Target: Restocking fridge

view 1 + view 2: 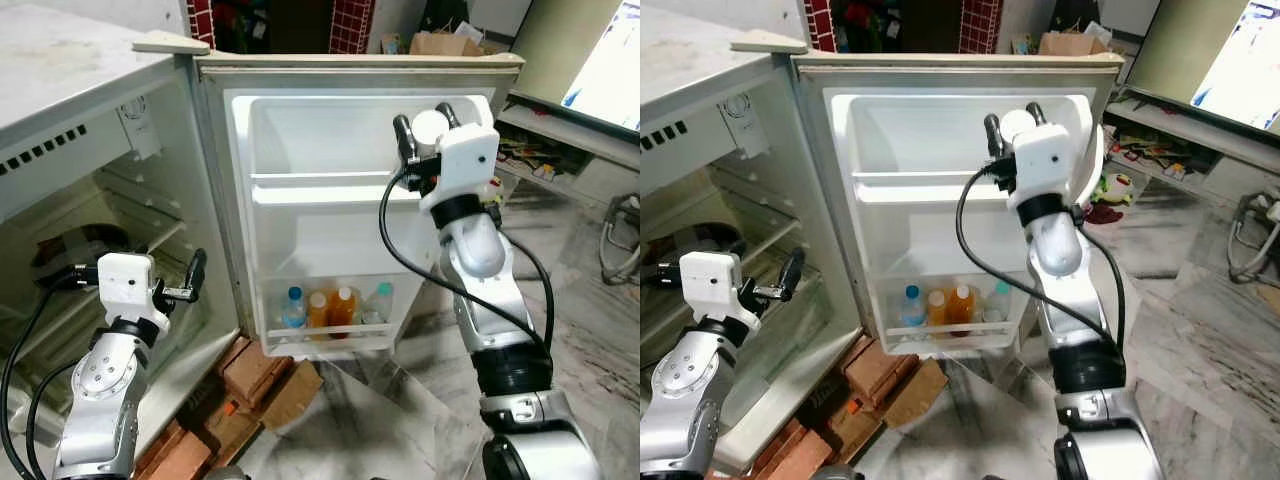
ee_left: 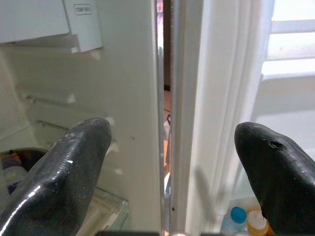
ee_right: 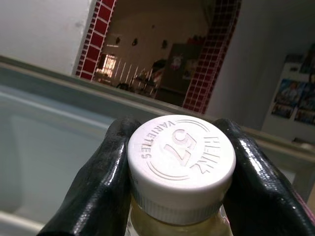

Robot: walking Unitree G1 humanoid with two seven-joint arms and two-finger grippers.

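Bottle (image 3: 179, 167) with a white embossed cap sits clamped between the right gripper's (image 1: 428, 128) two black fingers, raised in front of the open fridge door's (image 1: 300, 80) upper shelf (image 1: 320, 185). Farther down, four drinks (image 1: 335, 308) stand in the bottom door rack. The left gripper (image 1: 190, 280) hangs spread and empty by the fridge's hinge side.

a bottle (image 3: 179, 169) with a white embossed cap and pale yellowish contents is clamped in the right end effector (image 1: 428, 128) before the open fridge door's (image 1: 300, 140) upper shelf. four bottles (image 1: 335, 308) stand upright in the door's bottom shelf.
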